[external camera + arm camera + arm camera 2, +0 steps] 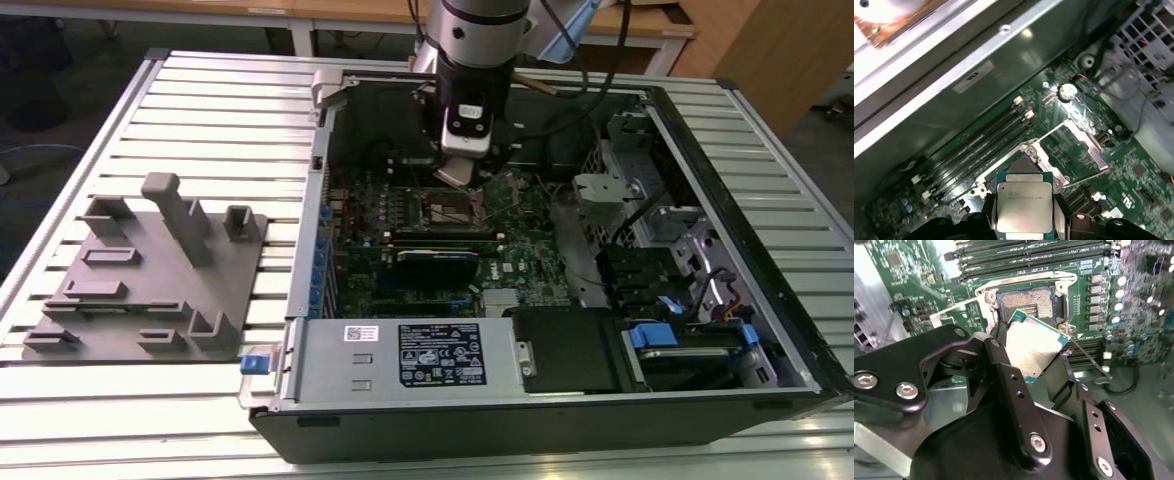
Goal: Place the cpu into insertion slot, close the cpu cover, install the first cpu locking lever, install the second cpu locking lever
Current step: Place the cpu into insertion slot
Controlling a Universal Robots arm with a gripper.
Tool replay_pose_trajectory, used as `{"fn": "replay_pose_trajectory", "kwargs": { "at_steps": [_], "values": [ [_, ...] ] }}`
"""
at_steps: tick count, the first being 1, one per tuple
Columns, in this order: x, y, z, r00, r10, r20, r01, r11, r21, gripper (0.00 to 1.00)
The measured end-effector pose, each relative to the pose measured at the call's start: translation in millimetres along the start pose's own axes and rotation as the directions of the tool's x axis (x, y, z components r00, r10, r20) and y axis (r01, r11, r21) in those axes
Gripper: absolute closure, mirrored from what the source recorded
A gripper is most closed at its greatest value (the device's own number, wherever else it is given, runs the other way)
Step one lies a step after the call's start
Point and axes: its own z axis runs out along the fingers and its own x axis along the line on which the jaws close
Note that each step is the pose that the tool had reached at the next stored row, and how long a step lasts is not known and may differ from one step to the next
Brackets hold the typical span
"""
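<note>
You are on the placing step: your pincer is clamping the flat silver-grey square cpu just above the dark, silver-rimmed insertion slot; seating it likely needs the corners aligned.

arm silver-grey tube up top, black block lower down, dark cables alongside. fingers matte black bars, tiny holes, shiny hex screws everywhere lol

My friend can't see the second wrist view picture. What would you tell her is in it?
The black pincer holds the square silver cpu by two opposite edges, close to the open insertion slot but not seated in it. Green circuit board surrounds the slot, with long black memory slots beyond.
</note>
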Motion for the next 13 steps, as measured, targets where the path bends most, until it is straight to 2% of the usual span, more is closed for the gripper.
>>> {"fn": "replay_pose_trajectory", "kwargs": {
  "at_steps": [3,6,9,13],
  "values": [
    [0.0,0.0,0.2,0.9985,0.054,0.0051,-0.054,0.9986,-0.0010,0.46],
    [0.0,-0.1,0.5,0.9941,0.108,0.0104,-0.108,0.9941,-0.0023,0.46],
    [0.0,-0.1,0.8,0.9867,0.162,0.0154,-0.162,0.9868,-0.0040,0.46],
    [0.0,-0.1,1.2,0.9721,0.233,0.0221,-0.233,0.9724,-0.0066,0.46]
  ]
}}
